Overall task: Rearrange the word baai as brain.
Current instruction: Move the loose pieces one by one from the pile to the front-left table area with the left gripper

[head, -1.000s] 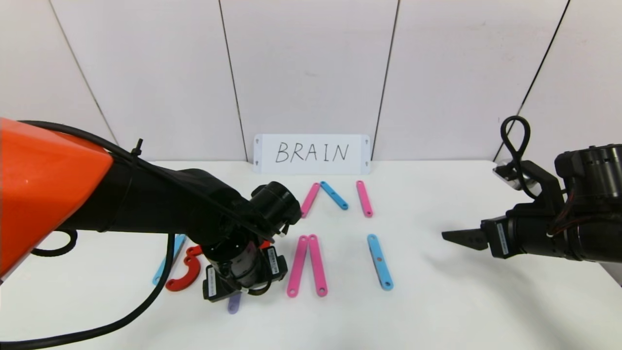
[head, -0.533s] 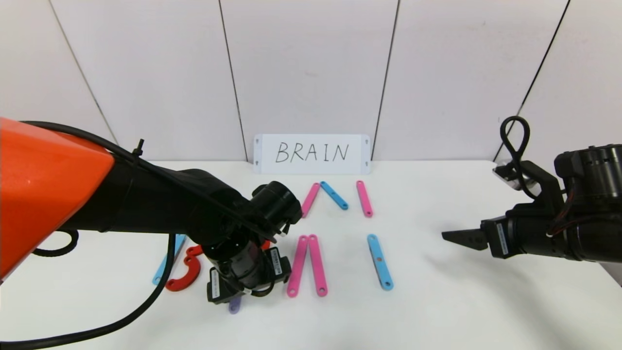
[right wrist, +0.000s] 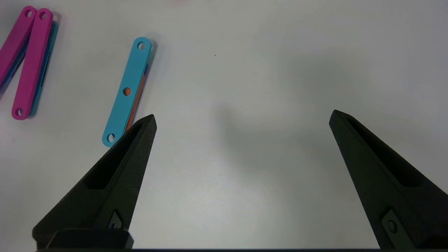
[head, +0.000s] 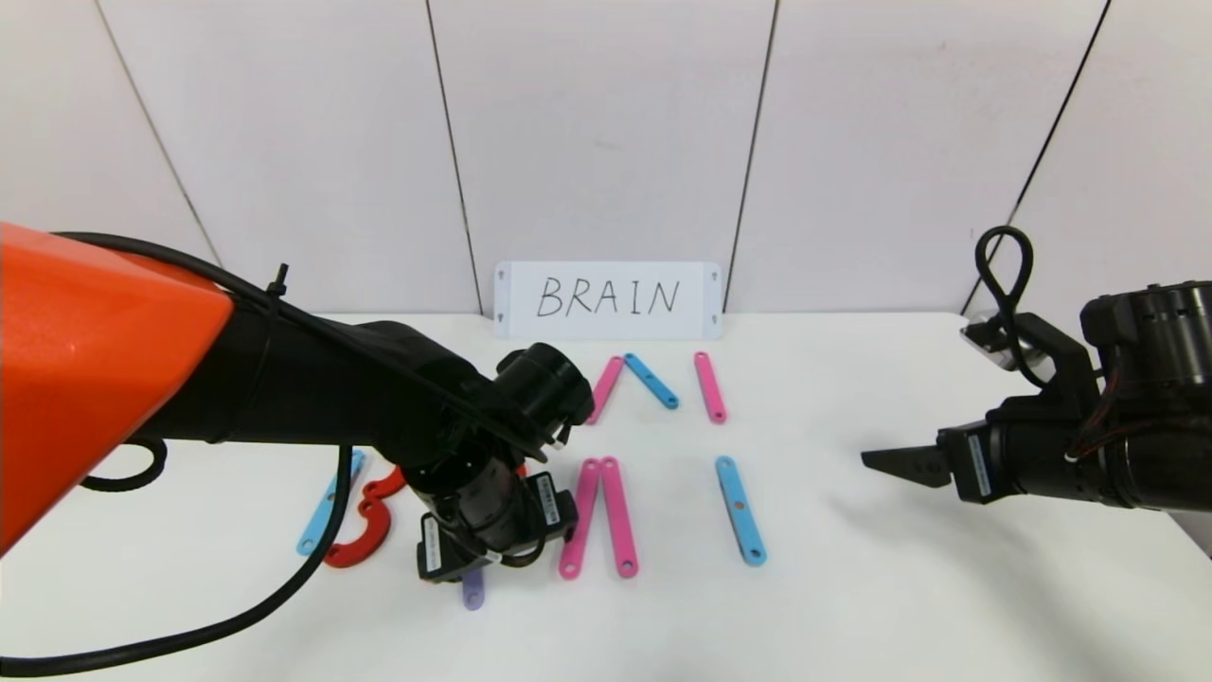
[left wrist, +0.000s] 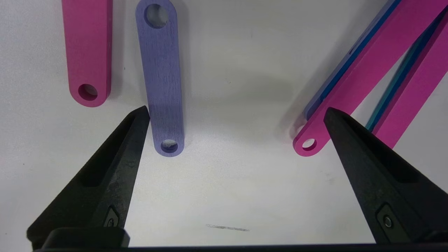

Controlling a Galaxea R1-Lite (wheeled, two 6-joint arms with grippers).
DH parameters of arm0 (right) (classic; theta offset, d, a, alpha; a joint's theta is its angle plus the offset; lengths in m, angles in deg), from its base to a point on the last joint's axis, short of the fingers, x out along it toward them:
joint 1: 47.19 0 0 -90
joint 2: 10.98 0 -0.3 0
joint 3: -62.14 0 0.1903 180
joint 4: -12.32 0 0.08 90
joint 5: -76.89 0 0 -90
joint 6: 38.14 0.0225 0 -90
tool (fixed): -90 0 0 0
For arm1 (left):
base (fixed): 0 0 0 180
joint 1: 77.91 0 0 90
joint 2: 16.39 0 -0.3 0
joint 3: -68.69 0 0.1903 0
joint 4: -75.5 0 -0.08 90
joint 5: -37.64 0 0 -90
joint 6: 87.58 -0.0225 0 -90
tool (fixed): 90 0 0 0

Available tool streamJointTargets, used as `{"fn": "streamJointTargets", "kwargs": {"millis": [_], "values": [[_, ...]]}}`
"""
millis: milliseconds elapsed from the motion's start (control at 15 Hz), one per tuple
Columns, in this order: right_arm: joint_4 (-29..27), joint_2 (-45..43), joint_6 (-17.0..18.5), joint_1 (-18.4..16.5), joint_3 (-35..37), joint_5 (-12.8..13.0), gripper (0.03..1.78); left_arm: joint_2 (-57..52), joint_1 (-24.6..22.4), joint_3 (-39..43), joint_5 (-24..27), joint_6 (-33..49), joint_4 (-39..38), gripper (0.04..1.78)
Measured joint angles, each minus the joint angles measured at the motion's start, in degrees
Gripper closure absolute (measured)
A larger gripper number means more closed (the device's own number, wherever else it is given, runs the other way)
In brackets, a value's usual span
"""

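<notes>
The letters lie flat on the white table [head: 852, 587]. A blue bar [head: 327, 502] and red curves [head: 365, 521] lie at the left, partly under my left arm. My left gripper [head: 483, 559] hangs open and empty just above the table. In the left wrist view [left wrist: 236, 112] one finger touches the side of a short purple bar [left wrist: 161, 77], with a pink bar [left wrist: 87, 52] beyond it. The other finger is beside two pink bars [left wrist: 357, 80]. My right gripper [head: 876, 459] is open and empty at the right, above bare table [right wrist: 241, 117].
Two pink bars [head: 597, 516] and a blue bar [head: 740, 510] lie in the near row. A pink bar [head: 604, 388], blue bar [head: 651, 380] and pink bar [head: 709, 385] lie behind. The white BRAIN card [head: 608, 299] stands against the wall.
My left gripper has shifted to the right, toward the pink pair. The purple bar has slid a little to the right with it. The right arm has not moved.
</notes>
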Motion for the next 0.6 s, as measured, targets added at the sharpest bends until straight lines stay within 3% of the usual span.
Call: {"fn": "streamJointTargets", "kwargs": {"millis": [600], "values": [[0.0, 0.0, 0.0, -0.02, 0.0, 0.0, 0.08, 0.51, -0.96, 0.15, -0.38, -0.05, -0.05, 0.08]]}}
